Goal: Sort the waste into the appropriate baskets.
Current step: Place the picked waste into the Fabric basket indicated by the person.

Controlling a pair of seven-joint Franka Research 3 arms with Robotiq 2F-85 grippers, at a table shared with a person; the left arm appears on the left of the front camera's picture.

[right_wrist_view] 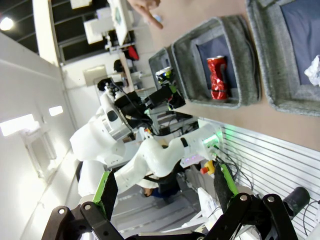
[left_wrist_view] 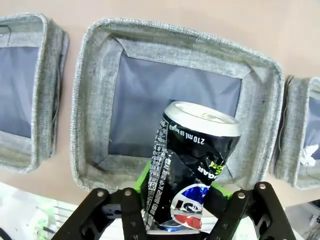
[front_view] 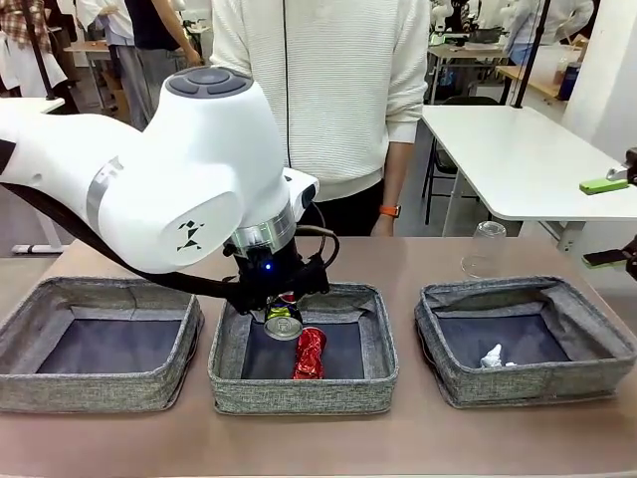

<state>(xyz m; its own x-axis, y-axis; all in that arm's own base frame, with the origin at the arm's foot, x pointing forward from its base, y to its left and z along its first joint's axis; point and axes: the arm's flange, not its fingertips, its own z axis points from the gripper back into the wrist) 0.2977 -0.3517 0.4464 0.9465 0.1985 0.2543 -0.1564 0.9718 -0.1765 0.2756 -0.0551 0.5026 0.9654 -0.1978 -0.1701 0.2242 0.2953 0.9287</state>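
Status check, sorting run.

Left tool (left_wrist_view: pixel 185 182): closed on the crushed dark can (left_wrist_view: pixel 195 165), a green pad against each side of it as far as I can see. The can is held upside down at a tilt between the pads, its silver top pointing away from the wrist. It hangs over the middle basket (front_view: pixel 229 383), just above the rim and towards the basket's far left corner. It isn't resting on anything.

Right tool (right_wrist_view: pixel 165 185): jaws wide, nothing between them. It is parked off at the right edge of the surface (front_view: pixel 398 438), well apart from the baskets.

Done, as I read it:
- dented red can (front_view: pixel 310 354) lies on the bottom of the middle basket, towards the front.
- crumpled paper wad (front_view: pixel 492 357) lies in the right basket (front_view: pixel 537 383).

In hand: the dark can. I judge that it belongs with the red can, so letting go here would settle a third item.

Left to do:
- clear plastic cup (front_view: pixel 485 249) is on the surface just behind the right basket's far wall, apparently mouth down, not yet sorted.
- left basket (front_view: pixel 90 388): I see nothing in it, so I guess that plastics go there.

My estimate: a little past halfway.
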